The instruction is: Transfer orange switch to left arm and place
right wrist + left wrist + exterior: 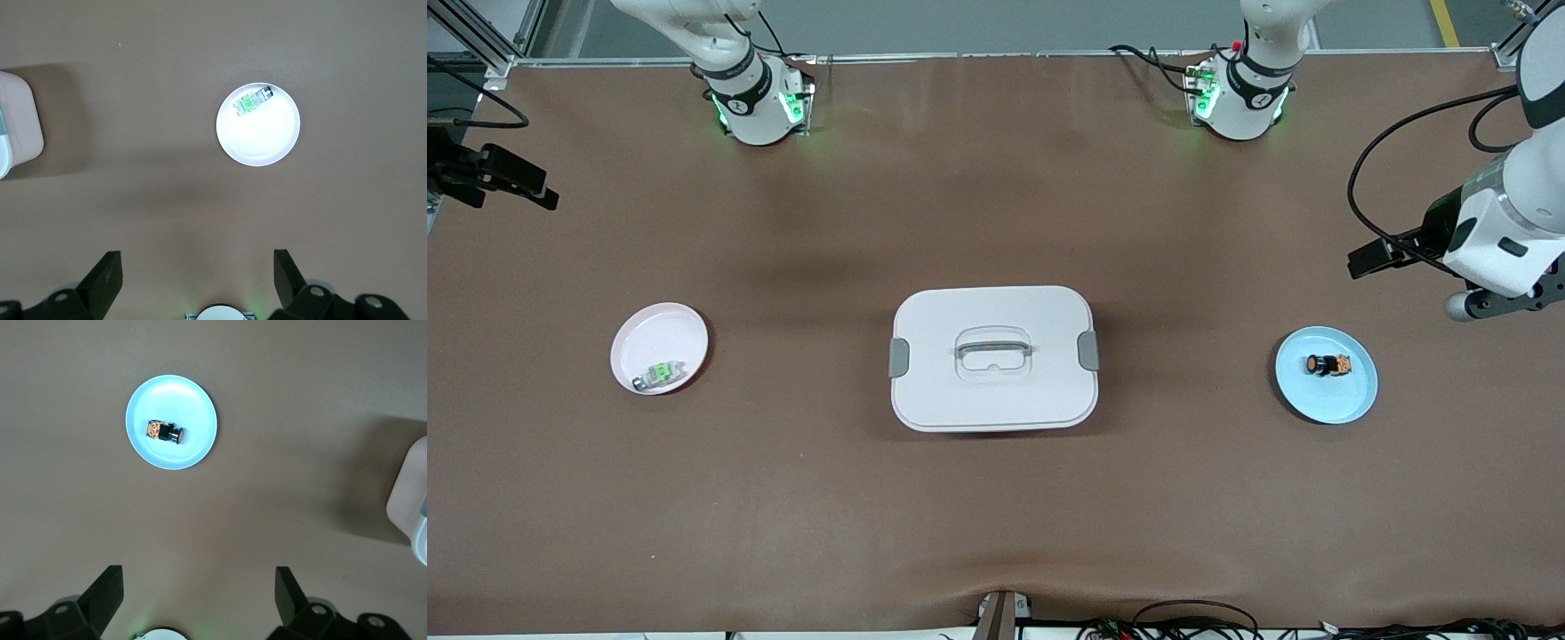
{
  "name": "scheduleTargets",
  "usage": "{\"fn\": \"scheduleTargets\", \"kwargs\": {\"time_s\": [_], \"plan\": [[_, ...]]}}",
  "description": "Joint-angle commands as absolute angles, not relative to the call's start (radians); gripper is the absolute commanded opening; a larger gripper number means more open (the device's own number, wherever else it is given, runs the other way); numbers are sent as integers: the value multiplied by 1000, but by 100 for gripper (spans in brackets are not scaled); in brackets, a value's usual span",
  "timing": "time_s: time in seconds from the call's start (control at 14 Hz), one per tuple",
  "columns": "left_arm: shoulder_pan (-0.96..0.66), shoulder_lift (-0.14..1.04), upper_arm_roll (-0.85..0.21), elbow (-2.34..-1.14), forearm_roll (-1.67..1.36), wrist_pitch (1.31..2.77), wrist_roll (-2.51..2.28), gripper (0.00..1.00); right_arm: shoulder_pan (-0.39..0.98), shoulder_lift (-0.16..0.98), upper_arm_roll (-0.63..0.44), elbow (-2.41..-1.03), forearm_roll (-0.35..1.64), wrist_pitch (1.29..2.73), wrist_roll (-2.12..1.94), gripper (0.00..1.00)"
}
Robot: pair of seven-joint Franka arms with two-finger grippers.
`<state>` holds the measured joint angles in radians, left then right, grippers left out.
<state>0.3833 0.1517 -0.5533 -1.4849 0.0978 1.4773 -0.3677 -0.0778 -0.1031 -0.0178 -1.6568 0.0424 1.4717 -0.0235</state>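
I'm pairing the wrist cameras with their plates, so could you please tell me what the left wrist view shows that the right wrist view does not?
Only the left wrist view shows the blue plate holding the orange switch. Only the right wrist view shows the white plate holding the silver-and-green switch. Both share the brown table, an edge of the white box, and open jaws of that arm's own gripper.

White box (993, 391) with grey clasps, blue plate (1343, 404), pink plate (649, 333), brown table (996, 516)

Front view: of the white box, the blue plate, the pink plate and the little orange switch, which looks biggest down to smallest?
1. The box, by far the largest.
2. The blue plate and the pink plate look about alike, so I won't rank them.
3. The orange switch, tiny, lying on the blue plate.
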Motion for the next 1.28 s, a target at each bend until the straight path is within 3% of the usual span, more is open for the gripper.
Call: {"fn": "scheduleTargets", "kwargs": {"time_s": [0.0, 0.28, 0.71, 1.21], "plan": [[117, 81, -263, -1485, 23, 1454, -334, 100, -86, -92, -8, -1629, 26, 1454, -26, 100], [-49, 20, -83, -1523, 8, 1443, -230, 100, -86, -92, -8, -1629, 26, 1454, -26, 100], [-78, -141, -72, -1689, 6, 1497, -212, 100, -86, -92, -8, -1629, 25, 1456, -26, 100], [-124, -189, 9, -1712, 18, 1494, -94, 100, -86, -92, -8, -1629, 26, 1456, -26, 100]]}}
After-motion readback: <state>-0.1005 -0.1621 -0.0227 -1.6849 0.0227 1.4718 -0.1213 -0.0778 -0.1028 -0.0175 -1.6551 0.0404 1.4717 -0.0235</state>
